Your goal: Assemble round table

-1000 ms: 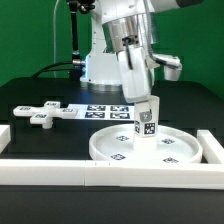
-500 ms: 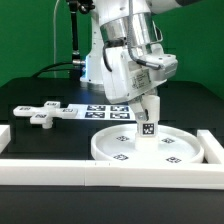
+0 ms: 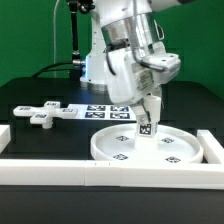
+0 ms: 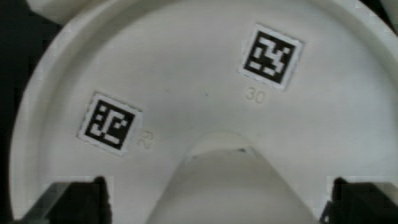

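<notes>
1. Gripper state. My gripper [image 3: 150,104] is open wide around the short white plastic cylinder leg [image 3: 147,124], with its fingers on both sides of the leg's upper part. In the wrist view, my dark fingertips [image 4: 80,200] flank the leg's rounded white body.

2. Leg position. The cylinder leg carries a black-and-white square tag on its side. It leans slightly, with its top toward the exterior view's right. Its lower end is at the middle of the large white plastic rimmed disc [image 3: 178,152]. I cannot tell whether it is seated there.

3. Disc position. The disc lies flat near the counter edge closest to the exterior camera, toward the exterior view's right. Square tags [image 4: 270,55] are printed on its surface.

4. Remaining part. The white plastic cross-shaped foot [image 3: 44,113] lies flat toward the counter edge at the exterior view's left, well apart from the disc.

5. Fixtures. The marker board [image 3: 104,111] lies behind the disc. A long straight white border wall [image 3: 90,171] runs along the counter edge closest to the camera.
</notes>
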Tool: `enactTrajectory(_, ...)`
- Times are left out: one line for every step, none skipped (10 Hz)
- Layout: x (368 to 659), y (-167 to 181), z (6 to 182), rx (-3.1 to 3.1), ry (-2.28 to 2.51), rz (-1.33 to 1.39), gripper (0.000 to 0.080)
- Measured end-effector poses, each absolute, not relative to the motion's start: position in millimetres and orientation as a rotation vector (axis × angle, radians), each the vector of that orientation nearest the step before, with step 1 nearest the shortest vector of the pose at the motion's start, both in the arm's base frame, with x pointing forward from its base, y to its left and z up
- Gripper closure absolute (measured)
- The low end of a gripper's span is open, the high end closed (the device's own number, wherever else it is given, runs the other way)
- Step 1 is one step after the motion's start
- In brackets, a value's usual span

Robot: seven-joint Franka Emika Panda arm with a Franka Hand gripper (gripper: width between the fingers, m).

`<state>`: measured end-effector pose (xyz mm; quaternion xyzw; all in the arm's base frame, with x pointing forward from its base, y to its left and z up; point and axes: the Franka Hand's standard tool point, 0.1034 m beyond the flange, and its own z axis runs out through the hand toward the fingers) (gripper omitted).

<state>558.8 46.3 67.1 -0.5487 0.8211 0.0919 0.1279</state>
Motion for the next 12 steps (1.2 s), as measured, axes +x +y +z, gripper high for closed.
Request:
enactTrajectory(558.7,45.0,66.3,-1.683,2.319,0.245,0.0155)
enactTrajectory(558.1,45.1,65.7,-1.776,2.243,0.23,0.0151)
enactTrajectory(558.1,45.1,65.7,-1.83,2.197,0.22,0.0151)
enactTrajectory(558.1,45.0,65.7,-1.935,2.098,0.199,0.015)
enactTrajectory(558.0,45.0,65.6,-2.004,2.026,0.185,0.015)
enactTrajectory(557.9,45.1,65.6,-2.057,1.969,0.175,0.015)
enactTrajectory(556.8,45.1,66.1,-2.225,1.797,0.17,0.015)
enactTrajectory(558.8,44.9,68.4,-2.336,1.664,0.157,0.015)
enactTrajectory(559.0,46.9,69.6,-2.424,1.548,0.15,0.015)
enactTrajectory(557.8,49.0,70.2,-2.531,1.398,0.139,0.015)
enactTrajectory(557.6,51.2,70.7,-2.61,1.278,0.13,0.015)
enactTrajectory(557.9,51.9,70.8,-2.656,1.185,0.116,0.015)
